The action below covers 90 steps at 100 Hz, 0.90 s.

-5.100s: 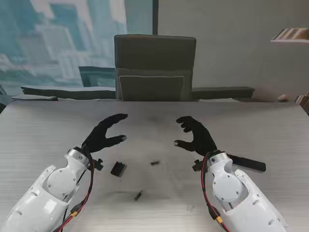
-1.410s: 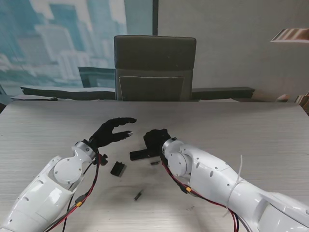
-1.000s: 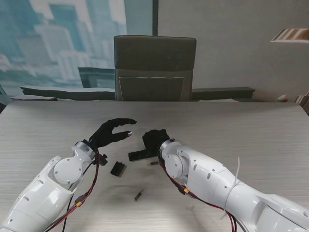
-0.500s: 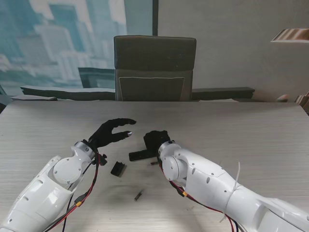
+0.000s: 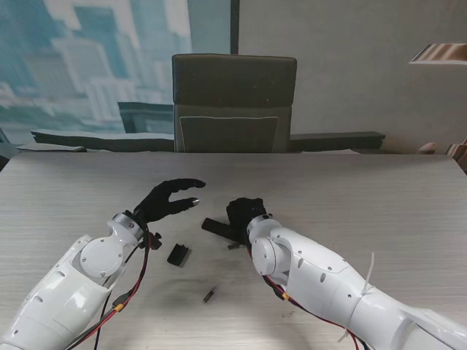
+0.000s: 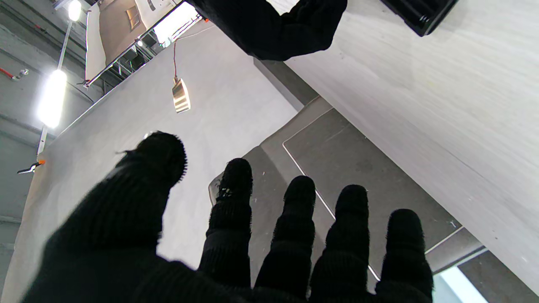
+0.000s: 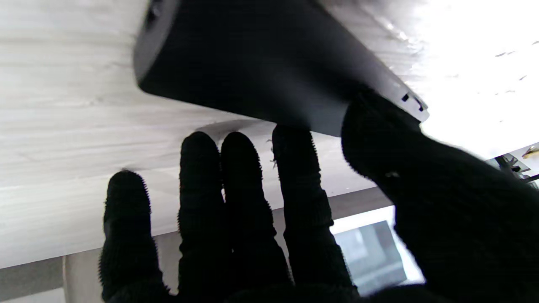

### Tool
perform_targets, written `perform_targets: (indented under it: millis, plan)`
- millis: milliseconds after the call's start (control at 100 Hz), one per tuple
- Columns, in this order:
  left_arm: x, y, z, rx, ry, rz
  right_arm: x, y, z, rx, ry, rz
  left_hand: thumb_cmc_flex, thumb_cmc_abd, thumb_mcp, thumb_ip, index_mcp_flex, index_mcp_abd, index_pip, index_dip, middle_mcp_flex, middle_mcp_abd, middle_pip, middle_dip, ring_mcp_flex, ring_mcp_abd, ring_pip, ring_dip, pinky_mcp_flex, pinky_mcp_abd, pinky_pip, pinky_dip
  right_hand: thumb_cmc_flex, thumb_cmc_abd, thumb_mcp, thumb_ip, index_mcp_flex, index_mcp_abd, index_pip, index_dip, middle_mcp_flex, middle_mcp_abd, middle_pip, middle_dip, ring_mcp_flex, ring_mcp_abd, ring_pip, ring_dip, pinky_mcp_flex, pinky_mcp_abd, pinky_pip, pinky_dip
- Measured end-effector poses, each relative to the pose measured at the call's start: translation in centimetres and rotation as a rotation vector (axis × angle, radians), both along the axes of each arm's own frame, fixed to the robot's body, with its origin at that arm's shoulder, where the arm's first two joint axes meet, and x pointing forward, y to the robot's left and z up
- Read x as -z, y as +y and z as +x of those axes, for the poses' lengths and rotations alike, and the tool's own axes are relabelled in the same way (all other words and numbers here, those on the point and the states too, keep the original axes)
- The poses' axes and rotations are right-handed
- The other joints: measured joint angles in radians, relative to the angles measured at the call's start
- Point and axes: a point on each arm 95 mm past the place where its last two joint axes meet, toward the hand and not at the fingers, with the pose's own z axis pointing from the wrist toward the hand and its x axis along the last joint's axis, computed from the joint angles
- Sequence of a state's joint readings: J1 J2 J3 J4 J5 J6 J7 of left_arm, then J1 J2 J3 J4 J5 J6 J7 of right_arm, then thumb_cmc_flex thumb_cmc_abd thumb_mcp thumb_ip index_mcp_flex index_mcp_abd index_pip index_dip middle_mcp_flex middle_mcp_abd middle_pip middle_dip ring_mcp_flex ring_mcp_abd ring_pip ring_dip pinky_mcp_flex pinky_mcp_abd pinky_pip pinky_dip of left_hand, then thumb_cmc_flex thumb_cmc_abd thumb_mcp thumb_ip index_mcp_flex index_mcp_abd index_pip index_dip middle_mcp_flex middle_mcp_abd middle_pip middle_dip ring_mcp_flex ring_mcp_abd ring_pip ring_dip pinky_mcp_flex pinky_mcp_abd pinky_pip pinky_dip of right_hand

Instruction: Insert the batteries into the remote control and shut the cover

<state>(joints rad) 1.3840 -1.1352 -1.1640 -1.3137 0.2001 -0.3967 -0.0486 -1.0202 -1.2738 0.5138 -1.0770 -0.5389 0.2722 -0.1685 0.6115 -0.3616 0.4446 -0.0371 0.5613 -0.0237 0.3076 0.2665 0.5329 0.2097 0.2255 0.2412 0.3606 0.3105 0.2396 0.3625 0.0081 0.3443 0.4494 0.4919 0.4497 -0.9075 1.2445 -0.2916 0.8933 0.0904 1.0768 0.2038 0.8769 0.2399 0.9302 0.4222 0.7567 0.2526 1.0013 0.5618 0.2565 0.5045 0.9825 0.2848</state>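
Nearest to me on the bench (image 5: 379, 197), one small dark battery (image 5: 209, 295) lies alone, well apart from both robot hands, nearer to me than either. A little farther, one black battery cover (image 5: 177, 254) lies just nearer to me than the left robot hand's wrist. A second battery (image 5: 233, 246) lies just beside the right robot hand, on its near side. That makes two batteries, one cover and one remote in all.

The right robot hand (image 5: 244, 214) pinches the black remote control (image 5: 216, 227), whose free end sticks out to that hand's left, toward the other hand. In the right wrist view the thumb (image 7: 381, 130) presses on the remote's body (image 7: 261, 63) and the index fingertip touches its edge; the other fingers stand straight and close together. The left robot hand (image 5: 165, 200) hangs over the bench with fingers spread and thumb apart, holding nothing; its wrist view shows all five fingers (image 6: 300, 219) separate.

The bench is pale grey wood grain. Beyond its far edge stands one dark office chair (image 5: 233, 102), with a grey wall behind and a window onto city towers to the left.

Against half a second earlier, the remote has swung: its free end then lay level, and now it angles away from me, with the right robot hand shifted slightly right. The left robot hand, cover and both batteries are unmoved.
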Motion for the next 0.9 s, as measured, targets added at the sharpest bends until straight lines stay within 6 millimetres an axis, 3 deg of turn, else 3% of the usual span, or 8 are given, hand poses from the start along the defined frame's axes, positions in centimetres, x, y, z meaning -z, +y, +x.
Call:
perform_targets:
  millis: [140,690,730,780,900]
  plan:
    - [0.02,0.0,0.01,0.001,0.001,0.0,0.23,-0.12,0.08,-0.037,-0.009,0.022,0.0,0.0,0.0,0.0,0.0,0.0,0.0,0.0,0.0,0.0,0.0,0.0,0.0,0.0,0.0,0.0,0.0,0.0,0.001,0.0,-0.009,0.036,0.0,0.041,-0.061,-0.01,-0.053,0.005,-0.048,0.002,0.013,0.023,-0.002,0.044,0.017,0.019,-0.027,0.001,0.005,0.0]
    - [0.03,0.06,0.02,-0.001,0.001,-0.001,0.26,0.63,-0.34,-0.134,-0.009,0.032,0.0,0.0,0.0,0.0,0.0,0.0,0.0,0.0,0.0,0.0,0.0,0.0,0.0,0.006,0.0,0.009,0.0,0.0,0.001,0.0,-0.017,0.046,0.0,0.041,-0.097,-0.027,-0.06,0.012,-0.075,0.014,-0.001,0.022,-0.05,0.045,0.017,0.022,-0.027,0.001,0.005,-0.003]
    - [0.03,0.08,0.01,-0.002,0.001,-0.001,0.25,0.66,-0.36,-0.137,-0.011,0.03,0.0,0.0,0.0,0.0,0.0,0.001,0.0,0.0,0.0,0.0,0.0,0.0,0.0,0.006,0.0,0.009,0.0,0.0,0.001,0.0,-0.03,0.055,0.0,0.077,-0.093,-0.027,-0.072,0.016,-0.076,0.014,-0.001,0.022,-0.05,0.045,0.017,0.022,-0.027,0.0,0.005,-0.003]
    - [0.03,0.09,0.01,-0.003,0.001,-0.001,0.24,0.66,-0.39,-0.139,-0.014,0.027,0.0,0.0,0.0,0.0,0.0,0.001,0.0,0.0,0.0,0.0,0.0,0.0,0.0,0.006,0.0,0.009,0.0,0.0,0.001,0.0,-0.054,0.078,0.0,0.123,-0.095,-0.027,-0.108,0.083,-0.098,0.014,-0.006,0.022,-0.052,0.042,0.011,0.022,-0.027,-0.001,0.005,-0.003]
    - [0.01,0.11,0.02,-0.004,0.0,-0.001,0.08,0.3,-0.7,-0.126,-0.032,0.034,0.0,0.0,0.0,0.0,0.0,0.001,0.0,0.0,0.0,0.0,0.0,0.0,0.0,0.006,0.0,0.009,0.0,0.0,0.001,0.0,-0.083,0.096,-0.019,0.144,-0.172,-0.023,-0.147,0.127,-0.146,0.013,-0.021,0.01,-0.057,0.005,-0.083,-0.033,-0.033,-0.003,0.005,-0.003]
